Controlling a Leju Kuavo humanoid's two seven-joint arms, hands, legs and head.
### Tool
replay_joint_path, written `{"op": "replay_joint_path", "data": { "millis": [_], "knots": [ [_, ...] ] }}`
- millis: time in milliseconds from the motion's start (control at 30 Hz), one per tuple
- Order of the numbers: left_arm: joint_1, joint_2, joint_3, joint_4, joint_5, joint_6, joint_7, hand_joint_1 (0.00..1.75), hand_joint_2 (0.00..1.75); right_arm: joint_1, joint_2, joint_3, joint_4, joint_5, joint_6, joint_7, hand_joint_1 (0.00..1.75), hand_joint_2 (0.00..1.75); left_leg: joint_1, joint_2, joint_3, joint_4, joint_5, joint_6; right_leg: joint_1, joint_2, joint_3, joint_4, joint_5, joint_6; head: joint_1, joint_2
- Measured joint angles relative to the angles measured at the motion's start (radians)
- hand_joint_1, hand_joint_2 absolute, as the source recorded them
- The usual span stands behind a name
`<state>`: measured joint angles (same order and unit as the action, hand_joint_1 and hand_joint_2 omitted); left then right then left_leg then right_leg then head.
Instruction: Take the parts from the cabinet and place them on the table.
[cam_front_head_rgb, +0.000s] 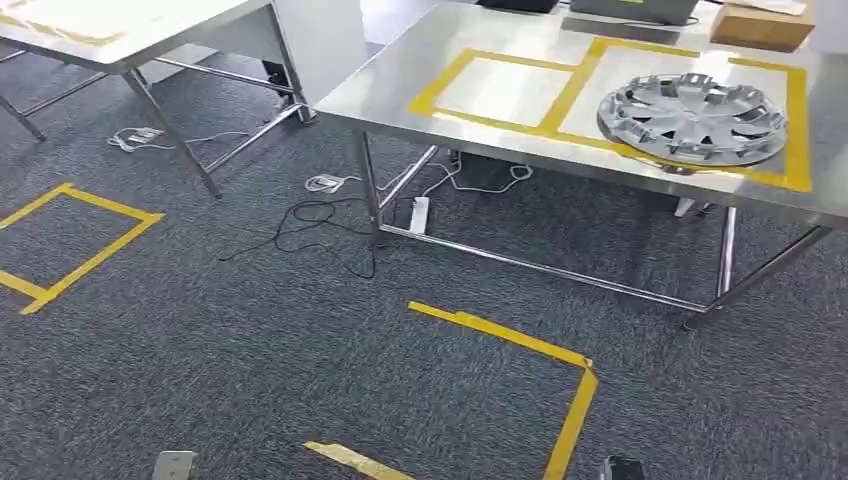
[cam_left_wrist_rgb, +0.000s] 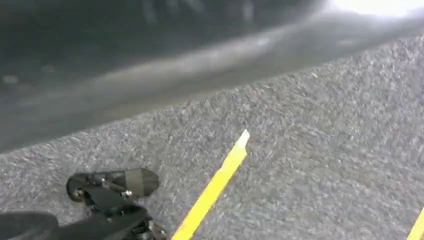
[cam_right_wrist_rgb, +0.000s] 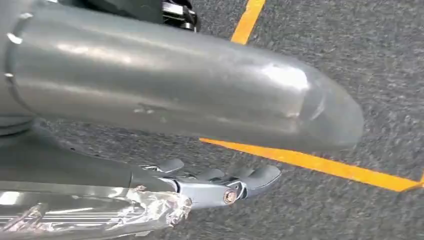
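The steel table (cam_front_head_rgb: 400, 85) stands well ahead of both hanging hands, on grey carpet (cam_front_head_rgb: 250, 350) marked with yellow tape (cam_front_head_rgb: 560, 400). A silver hubcap (cam_front_head_rgb: 693, 117) lies on the table inside its taped rectangle. The right hand (cam_right_wrist_rgb: 220, 182) hangs empty above the carpet, fingers apart. The left hand (cam_left_wrist_rgb: 107, 192) is mostly out of frame, so its grip cannot be told.
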<state>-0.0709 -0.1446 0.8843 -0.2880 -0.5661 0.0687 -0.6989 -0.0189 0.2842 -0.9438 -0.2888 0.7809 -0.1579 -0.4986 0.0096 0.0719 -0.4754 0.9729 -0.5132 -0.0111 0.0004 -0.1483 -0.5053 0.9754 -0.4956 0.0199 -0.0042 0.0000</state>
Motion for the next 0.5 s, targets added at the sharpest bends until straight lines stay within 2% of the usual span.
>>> {"op": "replay_joint_path", "data": {
  "millis": [33,67,100,133,167,200,233,267,300,333,367,400,433,467,500],
  "knots": [
    [0.001,-0.008,0.000,0.000,0.000,0.007,0.000,0.00,0.00,-0.001,-0.002,-0.002,-0.003,0.006,0.006,-0.001,0.00,0.00,0.000,-0.011,-0.007,-0.002,0.006,0.011,-0.001,-0.012,0.000,0.000,0.004,0.007,0.004,0.000],
    [0.003,-0.012,0.001,-0.002,0.000,0.015,0.000,0.00,0.00,-0.001,-0.004,-0.003,-0.006,0.008,0.011,-0.001,0.00,0.00,0.006,-0.020,-0.007,-0.008,0.015,0.023,-0.006,0.027,-0.010,0.007,-0.010,0.018,0.002,0.000],
    [0.002,-0.024,0.001,-0.004,0.000,0.024,0.000,0.00,0.00,0.001,-0.013,-0.006,-0.009,0.010,0.015,-0.001,0.00,0.00,0.004,-0.026,-0.016,-0.008,0.021,0.031,-0.007,0.094,-0.025,0.037,-0.038,0.023,0.005,0.000],
    [-0.002,-0.035,0.002,-0.008,0.002,0.035,0.000,0.00,0.00,0.003,-0.016,-0.011,-0.010,0.011,0.019,-0.001,0.00,0.00,0.002,-0.038,-0.025,-0.008,0.028,0.041,-0.008,0.128,-0.055,0.107,-0.083,0.022,0.005,0.000],
    [-0.008,-0.044,0.002,-0.013,0.002,0.044,0.000,0.00,0.00,0.007,-0.025,-0.018,-0.011,0.011,0.023,0.000,0.00,0.00,-0.003,-0.053,-0.036,-0.008,0.036,0.045,-0.008,0.142,-0.096,0.204,-0.129,0.022,0.005,0.000],
    [-0.011,-0.055,0.002,-0.016,0.003,0.050,0.000,0.00,0.00,0.009,-0.028,-0.022,-0.012,0.011,0.027,0.000,0.00,0.00,-0.007,-0.066,-0.045,-0.007,0.042,0.050,-0.007,0.146,-0.131,0.282,-0.159,0.020,0.005,0.000],
    [-0.012,-0.063,0.002,-0.017,0.003,0.057,0.000,0.00,0.00,0.011,-0.033,-0.027,-0.013,0.010,0.032,0.001,0.00,0.00,-0.012,-0.081,-0.052,-0.007,0.048,0.052,-0.007,0.147,-0.150,0.325,-0.167,0.018,0.005,0.000],
    [-0.011,-0.068,0.002,-0.017,0.002,0.064,0.000,0.00,0.00,0.012,-0.038,-0.032,-0.017,0.009,0.036,0.002,0.00,0.00,-0.016,-0.095,-0.057,-0.006,0.054,0.053,-0.006,0.147,-0.146,0.319,-0.151,0.013,0.004,0.000],
    [-0.011,-0.076,0.002,-0.017,0.001,0.070,0.000,0.00,0.00,0.012,-0.040,-0.039,-0.020,0.009,0.042,0.003,0.00,0.00,-0.019,-0.109,-0.060,-0.006,0.058,0.053,-0.005,0.148,-0.121,0.272,-0.117,0.009,0.005,0.000],
    [-0.013,-0.082,0.002,-0.017,0.001,0.072,0.000,0.00,0.00,0.012,-0.044,-0.047,-0.024,0.010,0.045,0.004,0.00,0.00,-0.021,-0.124,-0.062,-0.005,0.061,0.052,-0.003,0.156,-0.076,0.185,-0.070,0.002,0.004,0.000],
    [-0.016,-0.087,0.002,-0.017,0.002,0.075,0.000,0.00,0.00,0.012,-0.045,-0.052,-0.027,0.011,0.046,0.004,0.00,0.00,-0.023,-0.138,-0.063,-0.005,0.065,0.050,-0.002,0.178,-0.024,0.087,-0.026,-0.007,0.005,0.000],
    [-0.019,-0.093,0.002,-0.017,0.002,0.076,0.000,0.00,0.00,0.012,-0.051,-0.056,-0.030,0.012,0.047,0.003,0.00,0.00,-0.024,-0.147,-0.066,-0.005,0.069,0.046,-0.002,0.231,0.007,0.020,-0.017,-0.015,0.004,0.000],
    [-0.025,-0.095,0.002,-0.018,0.004,0.076,0.000,0.00,0.00,0.011,-0.051,-0.060,-0.031,0.015,0.047,0.002,0.00,0.00,-0.030,-0.160,-0.075,0.004,0.070,0.044,-0.009,0.231,0.017,-0.012,-0.022,-0.014,0.003,0.000],
    [-0.027,-0.098,0.002,-0.018,0.006,0.076,0.000,0.00,0.00,0.010,-0.051,-0.064,-0.032,0.020,0.047,0.003,0.00,0.00,-0.027,-0.165,-0.083,0.004,0.076,0.038,-0.004,0.223,0.016,-0.004,-0.023,-0.013,0.003,0.000],
    [-0.026,-0.098,0.002,-0.018,0.011,0.076,0.000,0.00,0.00,0.010,-0.051,-0.067,-0.033,0.024,0.047,0.002,0.00,0.00,-0.024,-0.177,-0.089,0.002,0.081,0.031,-0.002,0.215,0.017,-0.003,-0.022,-0.016,0.005,0.000]
  ]
}}
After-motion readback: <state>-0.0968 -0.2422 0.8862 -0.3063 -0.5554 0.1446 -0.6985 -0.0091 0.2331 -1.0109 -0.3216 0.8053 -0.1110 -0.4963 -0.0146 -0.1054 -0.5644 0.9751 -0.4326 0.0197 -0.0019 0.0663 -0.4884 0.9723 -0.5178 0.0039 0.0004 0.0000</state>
